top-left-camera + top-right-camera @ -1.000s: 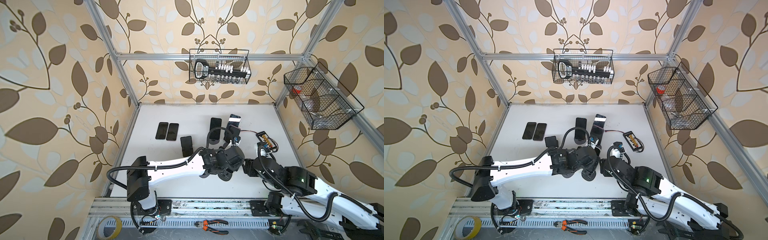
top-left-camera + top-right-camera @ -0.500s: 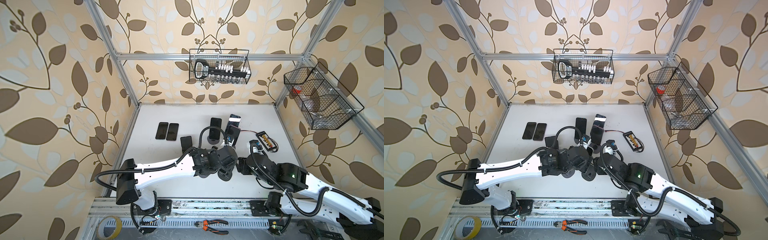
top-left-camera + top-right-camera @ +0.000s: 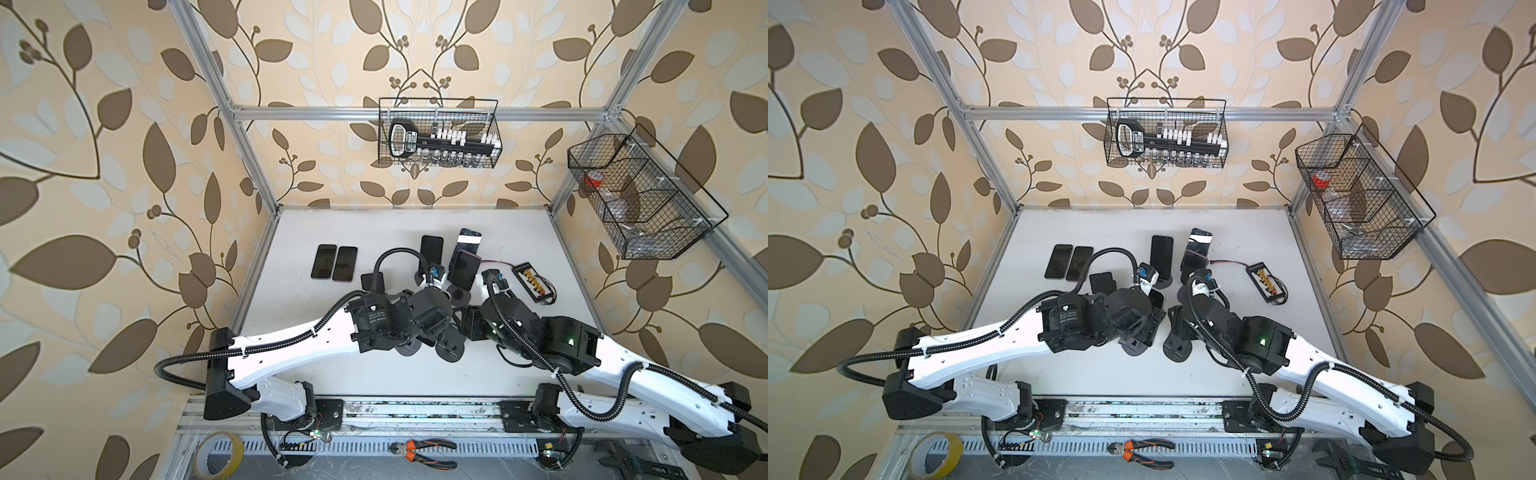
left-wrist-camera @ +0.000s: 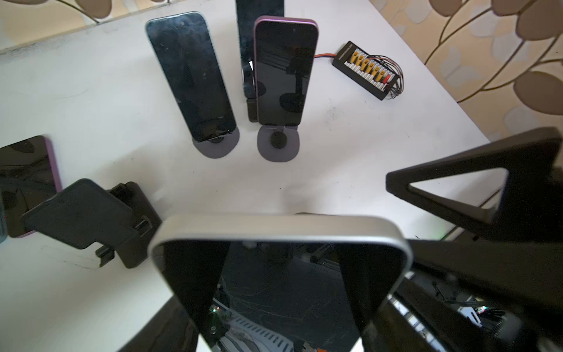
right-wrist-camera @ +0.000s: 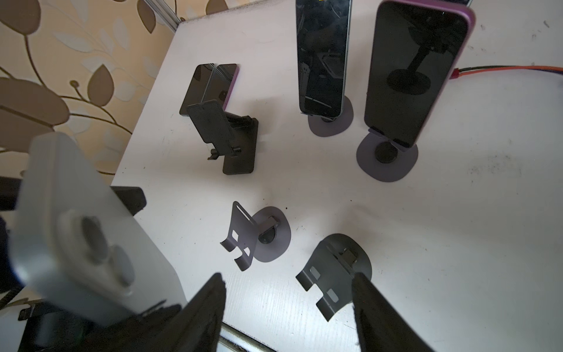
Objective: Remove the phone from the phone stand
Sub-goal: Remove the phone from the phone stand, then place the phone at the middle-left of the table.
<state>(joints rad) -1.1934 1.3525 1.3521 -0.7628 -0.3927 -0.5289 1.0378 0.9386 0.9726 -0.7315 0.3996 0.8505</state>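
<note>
My left gripper (image 4: 280, 304) is shut on a silver-framed phone (image 4: 274, 228), gripping it across its sides. Its pale back with the camera bump (image 5: 85, 237) hangs clear above the table in the right wrist view. Two empty grey phone stands stand on the white table (image 5: 457, 228), one (image 5: 256, 234) beside the other (image 5: 332, 274). My right gripper (image 5: 292, 304) is open above the nearer empty stand, with nothing between its fingers. In a top view both wrists meet mid-table, the left gripper (image 3: 1148, 328) next to the right gripper (image 3: 1177, 332).
Behind stand a purple phone (image 4: 283, 70) and a dark phone (image 4: 189, 76) on stands, with a third phone (image 3: 469, 239) further back. A black folding stand (image 4: 91, 219), two flat phones (image 3: 334, 262) and a wired connector board (image 3: 532, 280) lie around.
Both arms have shifted a little to the left. The left gripper has kept hold of the phone throughout.
</note>
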